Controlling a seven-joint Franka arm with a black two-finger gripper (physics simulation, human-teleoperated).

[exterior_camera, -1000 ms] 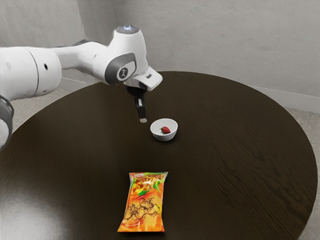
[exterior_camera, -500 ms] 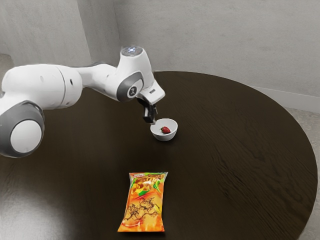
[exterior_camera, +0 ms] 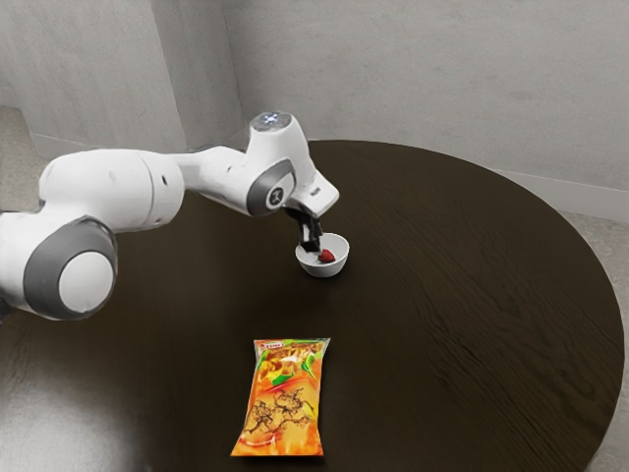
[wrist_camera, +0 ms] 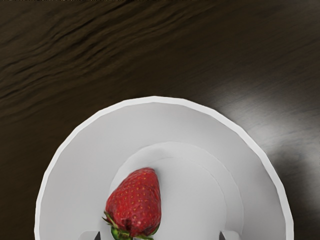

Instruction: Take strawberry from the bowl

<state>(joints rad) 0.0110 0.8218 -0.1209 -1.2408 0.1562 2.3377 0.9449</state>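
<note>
The black gripper (exterior_camera: pixel 313 246) reaches down over the near-arm side of the white bowl (exterior_camera: pixel 339 264), its tips inside the rim beside the red strawberry (exterior_camera: pixel 327 256). In the wrist view, the tips of the gripper (wrist_camera: pixel 160 235) stand wide apart at the lower edge, so it is open. The strawberry (wrist_camera: pixel 135 202) lies on the floor of the bowl (wrist_camera: pixel 195 117), closer to one fingertip than to the other, its green leaves toward the gripper. Whether a finger touches it cannot be told.
An orange snack bag (exterior_camera: pixel 283 398) lies flat on the dark round table (exterior_camera: pixel 472 295), toward the exterior view's lower edge and well apart from the bowl. A grey wall stands behind the table.
My hand has moved toward the exterior view's right and downward, from beside the bowl to over and into it. The bowl, strawberry and bag have stayed where they were.
</note>
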